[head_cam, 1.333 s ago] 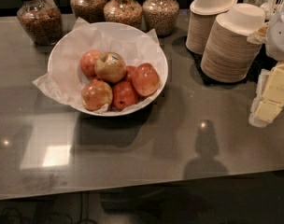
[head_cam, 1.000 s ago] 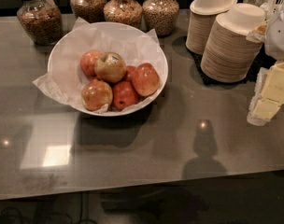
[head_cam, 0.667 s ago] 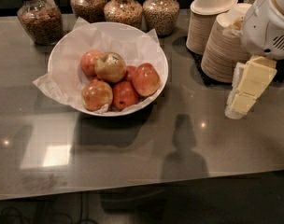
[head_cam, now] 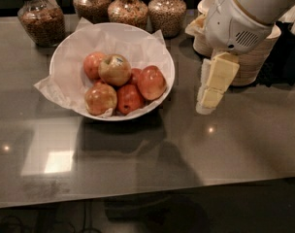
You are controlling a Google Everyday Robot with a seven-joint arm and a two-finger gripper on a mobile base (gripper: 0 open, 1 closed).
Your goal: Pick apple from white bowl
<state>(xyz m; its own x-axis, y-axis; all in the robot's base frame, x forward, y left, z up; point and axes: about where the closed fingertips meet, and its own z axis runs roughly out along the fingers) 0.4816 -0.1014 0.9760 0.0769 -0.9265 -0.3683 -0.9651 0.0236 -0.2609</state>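
The white bowl (head_cam: pixel 65 57) stands at the back left of the dark table, lined with crinkled white paper. Several apples lie in it. The palest apple (head_cam: pixel 114 69), yellow-green with a red blush and a small white sticker near its stem, rests on top of the redder ones. My gripper (head_cam: pixel 207 106) hangs from the white arm at the upper right, pointing down over the table just right of the bowl's rim, apart from the bowl and from the apples.
Several glass jars of grains (head_cam: pixel 40 19) stand along the back edge behind the bowl. Stacks of tan paper bowls (head_cam: pixel 252 57) stand at the back right, partly behind my arm. The table's front edge (head_cam: pixel 147 195) runs along the bottom.
My arm and gripper have moved left from the right edge of the view toward the bowl. The bowl and apples have not moved.
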